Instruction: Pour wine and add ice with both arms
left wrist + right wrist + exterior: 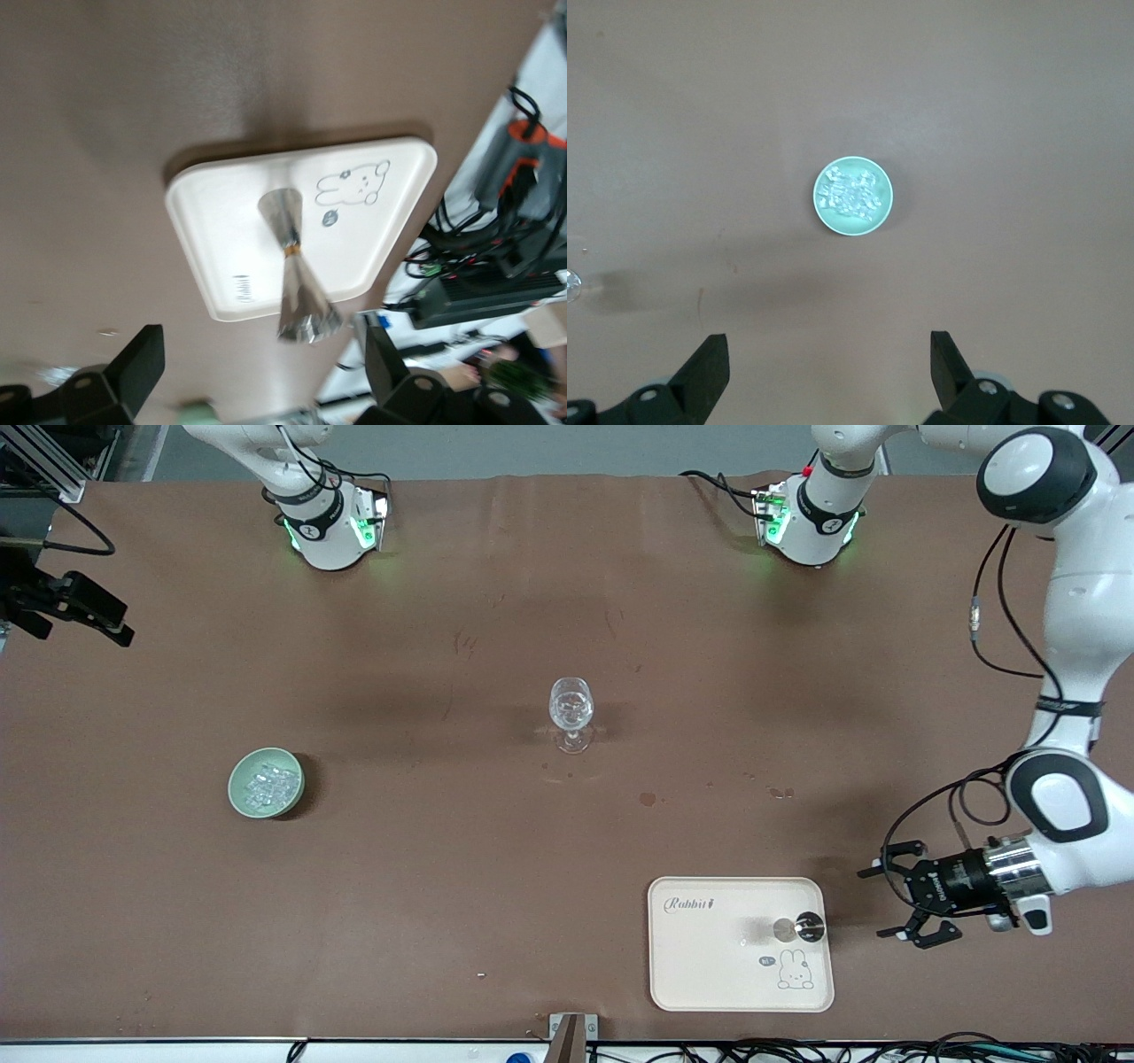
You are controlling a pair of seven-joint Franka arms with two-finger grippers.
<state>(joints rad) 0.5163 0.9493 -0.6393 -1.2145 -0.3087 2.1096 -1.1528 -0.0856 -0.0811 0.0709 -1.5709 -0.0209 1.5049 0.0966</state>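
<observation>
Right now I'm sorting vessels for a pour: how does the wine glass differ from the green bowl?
The wine glass is clear and stemmed, standing upright mid-table; the green bowl is opaque, low and wide, toward the right arm's end. The bowl holds a heap of ice; what the glass holds cannot be told. The bowl lies nearer the front camera than the glass. Both stand on the bare table, untouched by either gripper.

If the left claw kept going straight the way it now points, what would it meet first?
Most likely the metal jigger standing on the rabbit tray. The open left claw points down at a slant toward it from the tray's left-arm end, though its height over the tray is hard to judge.
</observation>
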